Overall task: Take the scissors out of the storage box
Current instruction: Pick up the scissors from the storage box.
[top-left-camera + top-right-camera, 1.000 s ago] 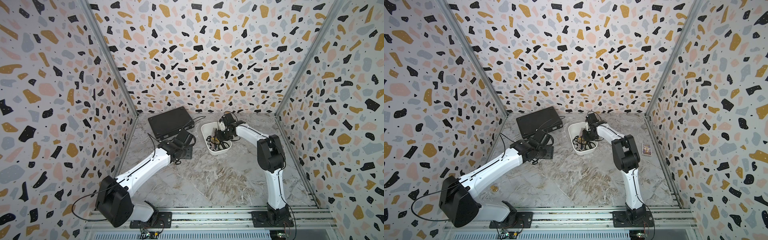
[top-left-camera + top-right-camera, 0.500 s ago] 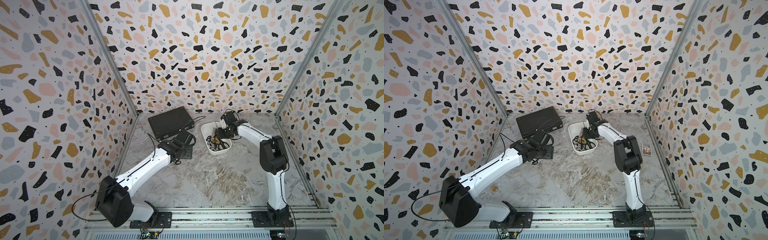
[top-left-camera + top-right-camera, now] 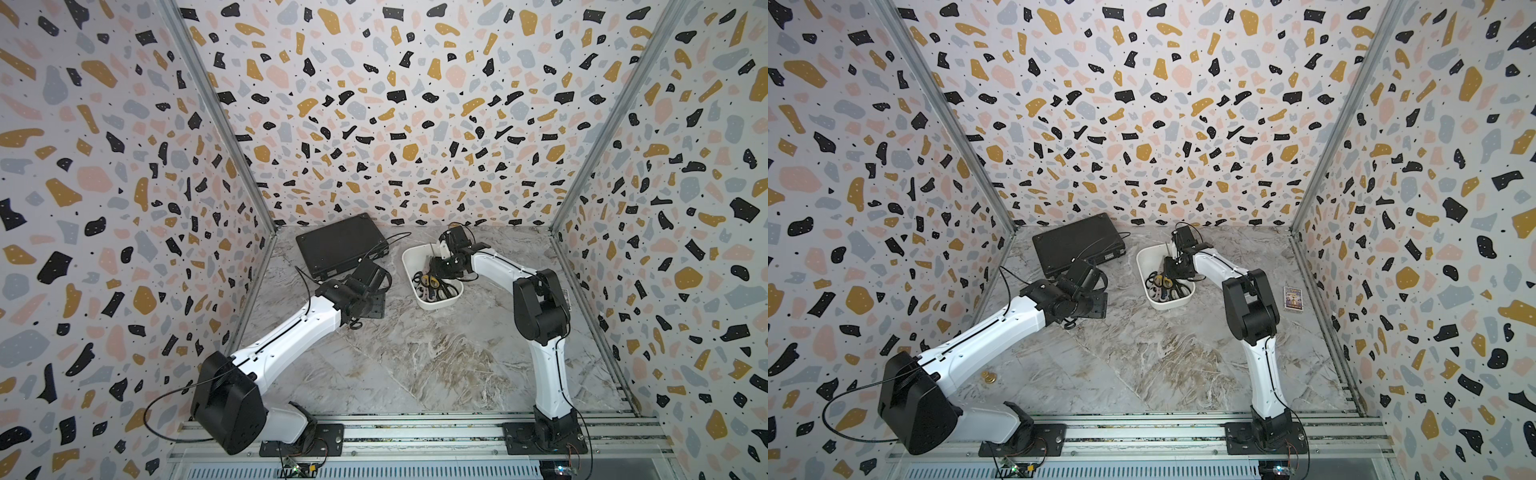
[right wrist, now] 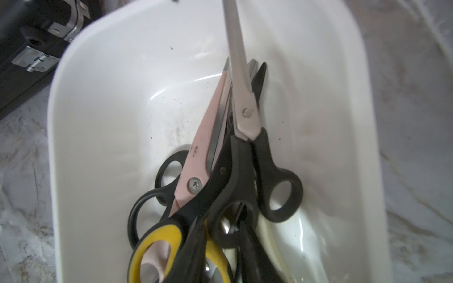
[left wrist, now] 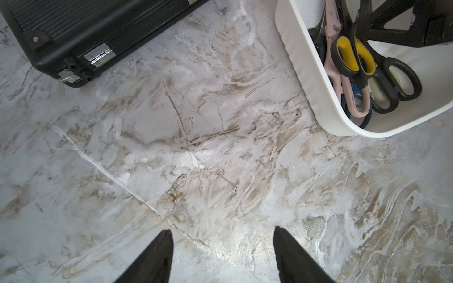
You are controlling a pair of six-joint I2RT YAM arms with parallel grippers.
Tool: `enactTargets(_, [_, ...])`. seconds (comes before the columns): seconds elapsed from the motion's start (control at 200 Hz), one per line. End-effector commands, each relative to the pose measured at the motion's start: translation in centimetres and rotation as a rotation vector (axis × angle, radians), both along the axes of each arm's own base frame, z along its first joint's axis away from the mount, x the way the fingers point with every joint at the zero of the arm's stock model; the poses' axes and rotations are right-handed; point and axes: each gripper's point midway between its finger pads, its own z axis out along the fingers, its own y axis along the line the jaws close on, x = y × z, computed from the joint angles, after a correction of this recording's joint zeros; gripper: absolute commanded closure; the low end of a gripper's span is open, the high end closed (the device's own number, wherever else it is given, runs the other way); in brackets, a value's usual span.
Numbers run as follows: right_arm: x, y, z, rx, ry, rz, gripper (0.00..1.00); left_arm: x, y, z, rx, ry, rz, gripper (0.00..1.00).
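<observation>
The white storage box [image 3: 436,305] [image 3: 1167,306] stands at the back middle of the marble table, with several scissors [image 3: 432,284] [image 3: 1165,286] piled inside. My right gripper [image 3: 442,272] [image 4: 220,235] reaches down into the box and is part open at one handle loop of the black-handled scissors [image 4: 264,166]. Their steel blade tilts up out of the pile. Under them lie a yellow-and-black pair [image 4: 157,242] [image 5: 353,56], a pink pair [image 4: 198,156] and another black pair. My left gripper [image 5: 221,230] [image 3: 365,305] hovers open over bare table left of the box [image 5: 306,73].
A flat black hard case [image 3: 340,245] [image 5: 73,29] lies at the back left, close to the box. A small card [image 3: 1293,298] rests by the right wall, and a small gold object [image 3: 988,377] sits near the left arm's base.
My right gripper has shifted slightly inside the box and opened a little at the black handle loop, with the blade now tipped upward. The left arm has not moved.
</observation>
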Motion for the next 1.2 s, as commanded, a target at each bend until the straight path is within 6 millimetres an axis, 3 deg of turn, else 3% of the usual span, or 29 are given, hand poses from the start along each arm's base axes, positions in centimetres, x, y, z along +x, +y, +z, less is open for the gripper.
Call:
enactTargets(0.0, [0.4,1.2,0.3,0.036,-0.007,0.008,0.70,0.1,0.1,0.4,0.001,-0.008,0.006,0.31])
enactTargets(0.295, [1.0,2.4,-1.2,0.108,-0.009,0.004,0.67,0.0,0.2,0.6,0.006,-0.012,0.009,0.31])
enactTargets(0.681, [0.4,1.4,-3.4,0.056,0.042,-0.018,0.88,0.1,0.2,0.3,0.007,-0.003,0.012,0.31])
enactTargets(0.816, [0.5,1.5,-1.6,0.079,0.010,-0.018,0.93,0.1,0.3,0.4,0.009,-0.008,0.015,0.31])
enactTargets(0.966, [0.5,1.3,2.6,0.101,-0.056,-0.022,0.96,0.1,0.3,0.4,0.010,-0.009,0.015,0.31])
enactTargets(1.196, [-1.8,-0.1,7.7,0.120,-0.114,-0.046,0.97,0.4,0.1,1.0,-0.002,-0.029,0.016,0.31])
